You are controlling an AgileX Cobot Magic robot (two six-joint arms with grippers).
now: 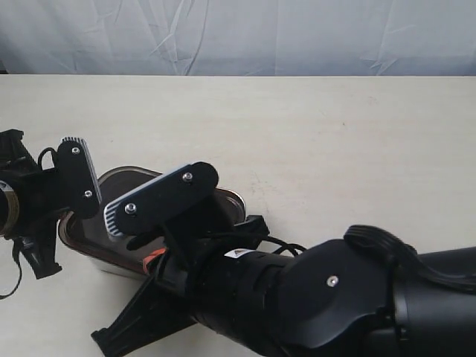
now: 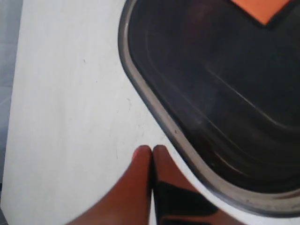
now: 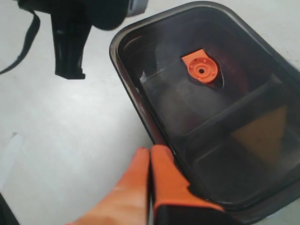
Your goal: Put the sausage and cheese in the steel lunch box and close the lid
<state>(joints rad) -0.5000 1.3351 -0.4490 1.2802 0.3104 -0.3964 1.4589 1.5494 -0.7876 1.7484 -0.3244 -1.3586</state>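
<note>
The lid [image 3: 201,117] covers the steel lunch box [image 1: 111,264]; the left gripper [image 2: 152,151] and right gripper [image 3: 150,152], pinched shut and empty, sit beside its rim.

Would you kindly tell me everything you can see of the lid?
The lid is dark, smoky, translucent plastic by its look, rectangular with rounded corners. An orange round valve with a small tab sits in its middle. It lies flat on the steel lunch box, covering it; the box's divider shows dimly through. The right gripper, jaws shut, hangs by its rim; whether they touch cannot be told.
</note>
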